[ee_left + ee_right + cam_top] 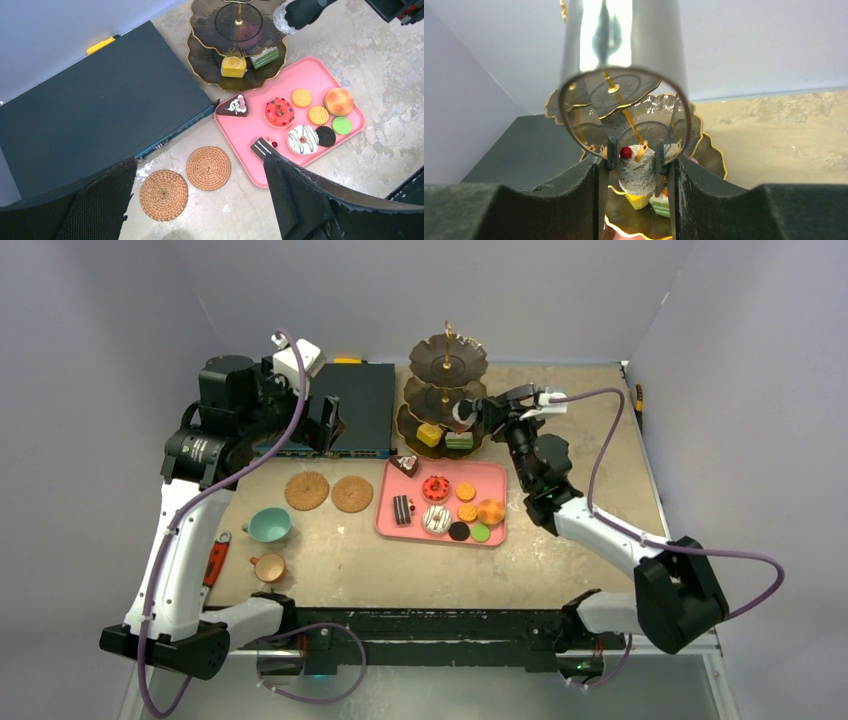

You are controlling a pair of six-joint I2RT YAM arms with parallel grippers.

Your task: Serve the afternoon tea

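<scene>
Clamping silver black-tipped tongs point(624, 40), the right jaws hold one white cherry-topped toy cake point(638, 177) upright just ahead, beside the dark scalloped three-tier stand point(711, 160). Left jaws gape wide above two brown woven coasters point(163, 195).

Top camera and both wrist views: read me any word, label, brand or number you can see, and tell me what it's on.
No text can be read in any view.
Flat dark blue box: pale blue markings along its front edge, too small to read.
Pink rectangular tray, dark scalloped three-tier stand, shiny metal tongs: no lettering visible.
</scene>
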